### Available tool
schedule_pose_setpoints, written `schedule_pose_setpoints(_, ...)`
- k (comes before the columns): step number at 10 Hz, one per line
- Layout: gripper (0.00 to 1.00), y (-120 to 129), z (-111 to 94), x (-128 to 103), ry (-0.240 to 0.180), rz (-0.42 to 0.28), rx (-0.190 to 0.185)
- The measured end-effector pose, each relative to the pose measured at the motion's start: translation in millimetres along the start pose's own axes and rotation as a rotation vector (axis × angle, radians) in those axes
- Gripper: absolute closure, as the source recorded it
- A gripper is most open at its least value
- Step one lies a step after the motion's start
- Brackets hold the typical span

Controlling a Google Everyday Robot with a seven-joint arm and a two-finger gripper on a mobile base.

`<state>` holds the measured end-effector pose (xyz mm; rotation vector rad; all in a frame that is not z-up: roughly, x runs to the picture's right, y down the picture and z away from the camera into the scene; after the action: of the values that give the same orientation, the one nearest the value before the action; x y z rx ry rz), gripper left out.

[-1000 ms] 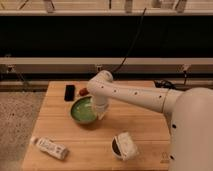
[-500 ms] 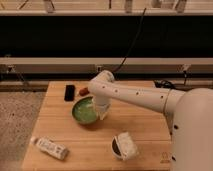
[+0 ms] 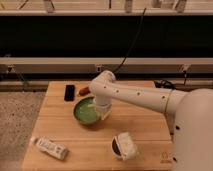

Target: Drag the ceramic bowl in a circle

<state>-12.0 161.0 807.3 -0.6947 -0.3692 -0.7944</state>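
Observation:
The ceramic bowl [image 3: 86,111] is round, glossy green with pale streaks inside, and sits on the wooden table [image 3: 145,130] left of centre. My white arm reaches in from the right and bends down over the bowl. The gripper [image 3: 102,111] points down at the bowl's right rim, touching or just inside it. The gripper covers part of that rim.
A white cup-like container with a dark inside [image 3: 123,146] lies on its side at the front right. A white bottle [image 3: 50,147] lies at the front left. A black phone-like object [image 3: 69,92] and a small red item [image 3: 84,90] lie behind the bowl.
The arm and gripper have shifted slightly with the bowl; the bowl's position has hardly changed.

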Motion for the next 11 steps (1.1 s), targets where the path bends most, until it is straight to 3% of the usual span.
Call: schedule_pose_setpoints(11,0.98,2.1,2.0,9.3,0.011,-0.014,-0.019)
